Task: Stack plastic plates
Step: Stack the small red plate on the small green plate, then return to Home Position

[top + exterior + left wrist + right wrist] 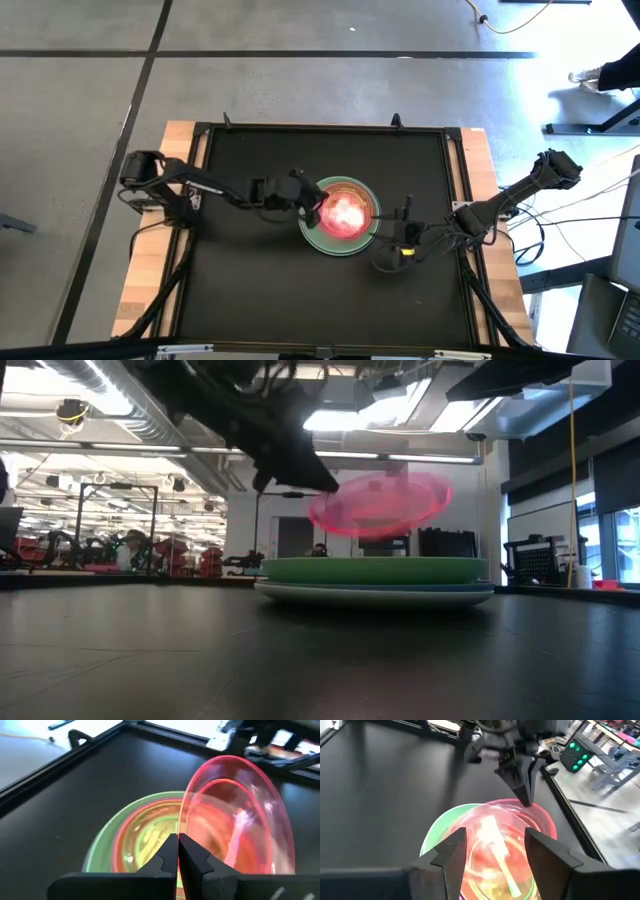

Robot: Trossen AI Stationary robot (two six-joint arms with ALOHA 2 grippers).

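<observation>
Pink plate [380, 503] held above the stack [375, 580].
Left gripper [178, 851] clenches its rim; right gripper [492, 845] spread, empty. No legible writing.

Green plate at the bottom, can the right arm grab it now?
Probably not yet. The right gripper hangs open above the stack, but the pink plate, pinched by the left gripper, hovers over the green plate, covering most of it.
</observation>
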